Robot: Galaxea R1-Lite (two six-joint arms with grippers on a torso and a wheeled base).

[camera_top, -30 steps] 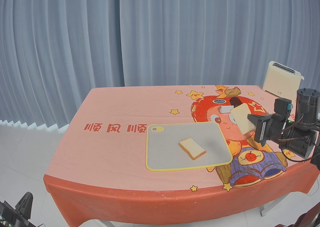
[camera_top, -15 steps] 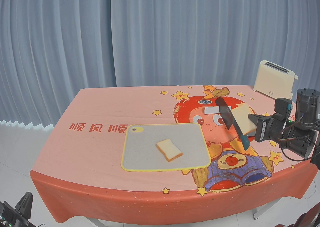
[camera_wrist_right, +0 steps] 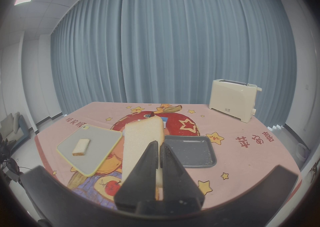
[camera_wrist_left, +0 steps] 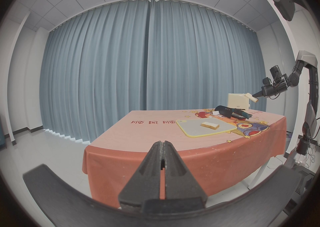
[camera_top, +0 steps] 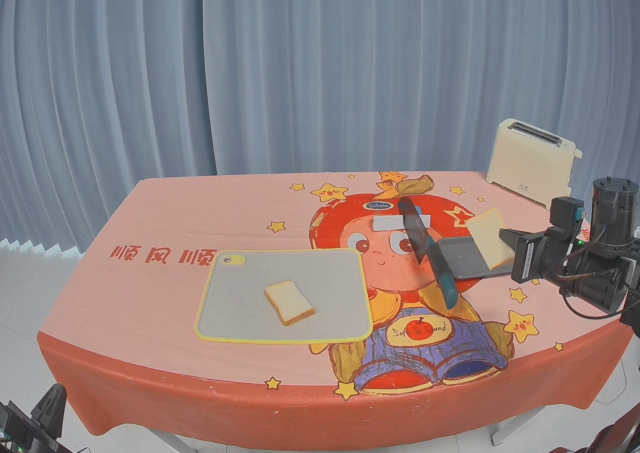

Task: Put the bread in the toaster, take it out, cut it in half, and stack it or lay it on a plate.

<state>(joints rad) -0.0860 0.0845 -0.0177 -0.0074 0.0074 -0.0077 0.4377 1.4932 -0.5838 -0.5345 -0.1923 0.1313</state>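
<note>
My right gripper (camera_top: 505, 242) is shut on an upright slice of bread (camera_top: 485, 234), held in the air above the dark grey tray (camera_top: 460, 260). The right wrist view shows the slice (camera_wrist_right: 141, 141) pinched at its right edge. Far right on the table stands the cream toaster (camera_top: 531, 162), slot up, some way beyond the slice. A smaller piece of bread (camera_top: 289, 302) lies on the grey cutting board (camera_top: 240, 301). A knife (camera_top: 430, 256) with a black blade and teal handle rests beside the tray. My left gripper (camera_wrist_left: 162, 157) is shut and empty, low and well off the table's left end.
The table wears a pink cloth with a cartoon print and red characters (camera_top: 163, 254). A small white card (camera_top: 390, 222) lies behind the knife. Blue curtains hang close behind the table. Bare cloth lies between the tray and the toaster (camera_wrist_right: 233, 99).
The head camera has swung right, so everything on the table sits further left. The knife and tray have come out from behind the right gripper, which still holds the slice.
</note>
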